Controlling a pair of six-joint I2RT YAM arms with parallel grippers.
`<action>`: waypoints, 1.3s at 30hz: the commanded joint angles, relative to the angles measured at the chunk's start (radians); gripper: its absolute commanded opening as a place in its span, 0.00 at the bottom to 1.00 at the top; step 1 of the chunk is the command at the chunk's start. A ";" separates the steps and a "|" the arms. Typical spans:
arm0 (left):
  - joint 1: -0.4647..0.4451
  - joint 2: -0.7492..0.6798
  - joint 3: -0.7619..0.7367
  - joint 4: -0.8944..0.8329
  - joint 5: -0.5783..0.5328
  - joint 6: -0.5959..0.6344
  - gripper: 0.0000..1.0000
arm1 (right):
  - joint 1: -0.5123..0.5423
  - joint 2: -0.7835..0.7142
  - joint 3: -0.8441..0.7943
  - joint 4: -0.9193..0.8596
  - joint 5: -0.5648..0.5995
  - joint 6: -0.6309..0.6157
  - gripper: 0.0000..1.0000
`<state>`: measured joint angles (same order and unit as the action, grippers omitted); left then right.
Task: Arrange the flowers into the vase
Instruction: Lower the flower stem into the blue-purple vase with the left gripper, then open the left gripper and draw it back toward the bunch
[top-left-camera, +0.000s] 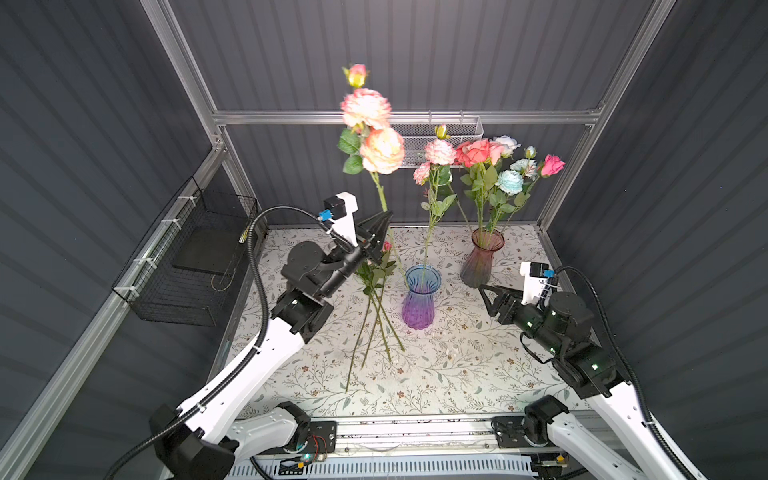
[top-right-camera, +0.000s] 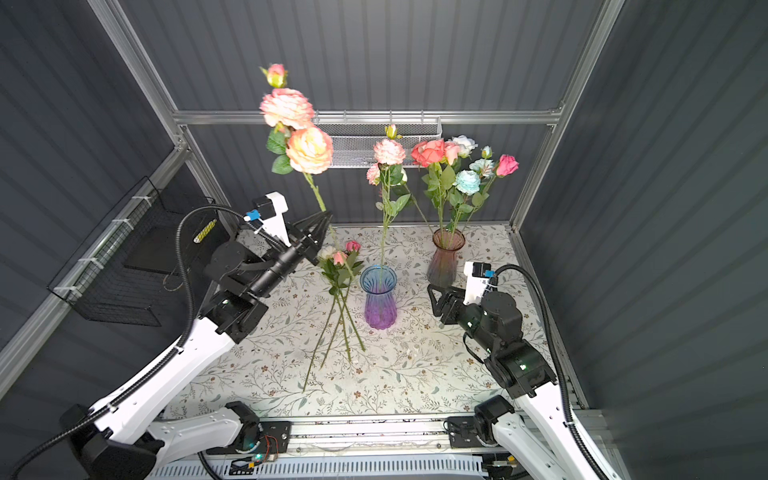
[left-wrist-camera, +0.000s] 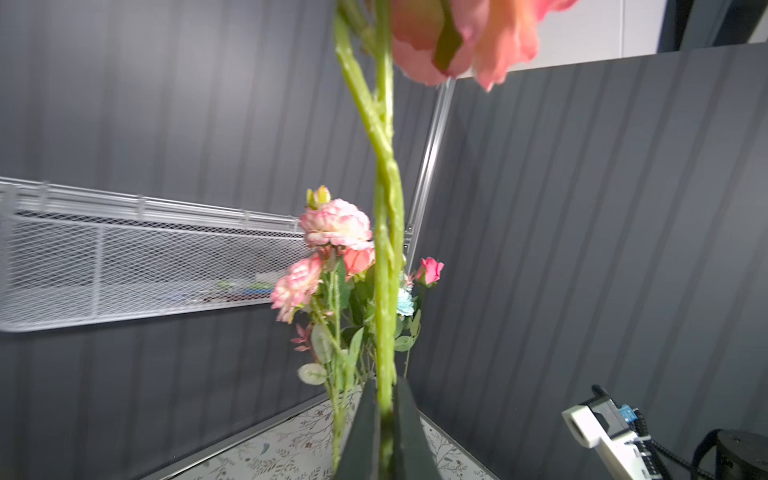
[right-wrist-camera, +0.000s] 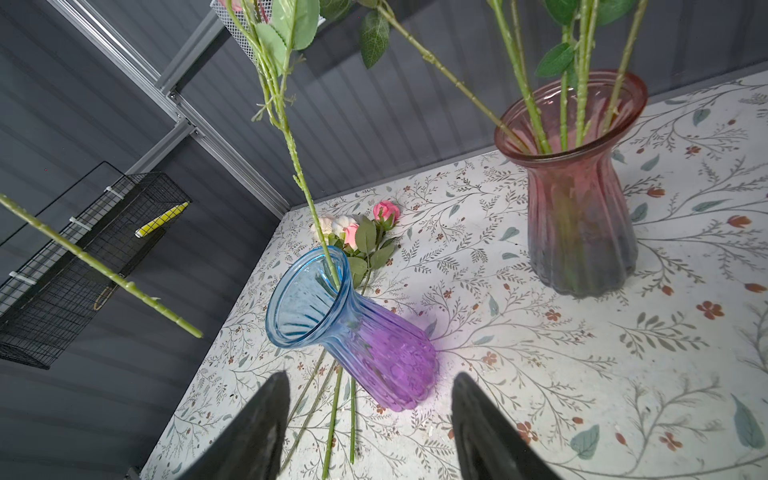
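Counter (top-left-camera: 457, 374): floral, dark walls around.
Left end effector (top-left-camera: 386, 216): closed on the peach flower stem (top-left-camera: 379, 191).
Right end effector (right-wrist-camera: 368, 386): open, right of the blue-purple vase (right-wrist-camera: 353, 328).

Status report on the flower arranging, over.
Left pincer shut on peach-bloom stem, raised beside blue vase. Right pincer open, empty. Loose stems lie beside vase, not blocking its mouth.

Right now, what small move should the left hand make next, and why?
Probably shift the left hand toward the blue vase: it grips the peach-bloomed stem, whose cut end hangs in the air beside the rim, not over the mouth.
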<state>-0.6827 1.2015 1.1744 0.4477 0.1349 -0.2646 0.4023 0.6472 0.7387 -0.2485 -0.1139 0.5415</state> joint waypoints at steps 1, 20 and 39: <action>-0.046 0.065 0.059 0.125 -0.012 0.091 0.00 | 0.006 0.009 0.010 0.018 -0.012 0.004 0.64; -0.057 0.257 -0.205 0.336 -0.195 0.010 0.03 | 0.005 -0.031 -0.021 -0.028 0.011 -0.014 0.65; -0.066 0.088 -0.276 0.033 -0.201 0.060 0.61 | 0.005 -0.031 -0.024 -0.043 0.002 0.003 0.66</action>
<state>-0.7410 1.3651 0.9085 0.5522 -0.0467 -0.2440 0.4023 0.6270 0.7136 -0.2760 -0.1059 0.5419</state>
